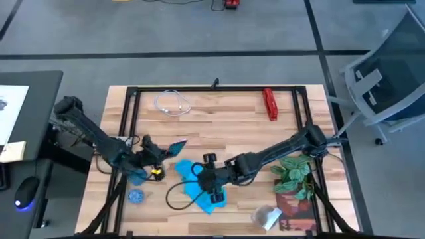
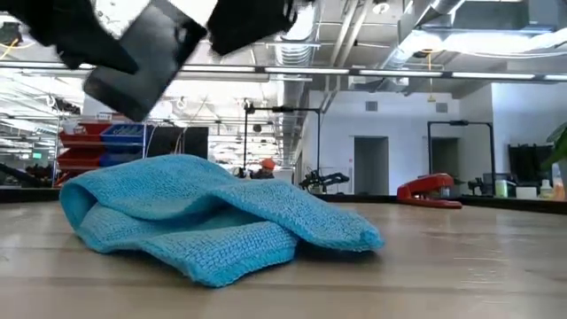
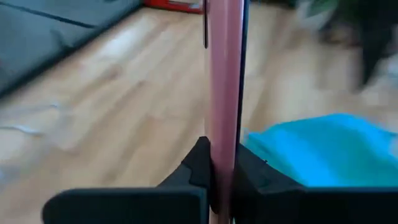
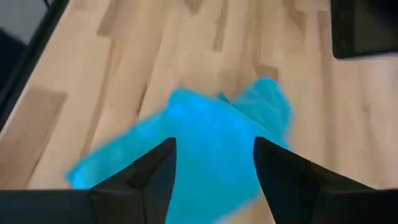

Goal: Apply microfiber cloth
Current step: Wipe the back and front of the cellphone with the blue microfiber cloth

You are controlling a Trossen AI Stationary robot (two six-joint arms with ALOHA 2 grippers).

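The sky-blue microfiber cloth [image 1: 199, 189] lies crumpled on the wooden table near its front middle; it also shows in the low view [image 2: 213, 221] and the right wrist view [image 4: 205, 130]. My right gripper [image 1: 212, 184] hovers open just above the microfiber cloth [image 4: 214, 168], one finger over each side and clear of it. To the cloth's left, my left gripper [image 1: 151, 158] is shut on a thin pink-edged smartphone [image 3: 224, 74], which shows as a slanted bluish slab in the high view [image 1: 175, 147]. My left gripper pinches the smartphone's two broad faces between its two fingers, at the end nearest the wrist [image 3: 222, 155]. The wrist view sees the phone edge-on. It sticks straight out beyond the fingers toward the table's right side, above the table.
A small round blue disc [image 1: 136, 196] lies near the left gripper, which has a yellow bit on it. A black cord [image 1: 174, 197] loops by the cloth. A white cable [image 1: 172, 103] and a red stapler [image 1: 269, 103] lie at the back, a plant [image 1: 292, 176] at the right.
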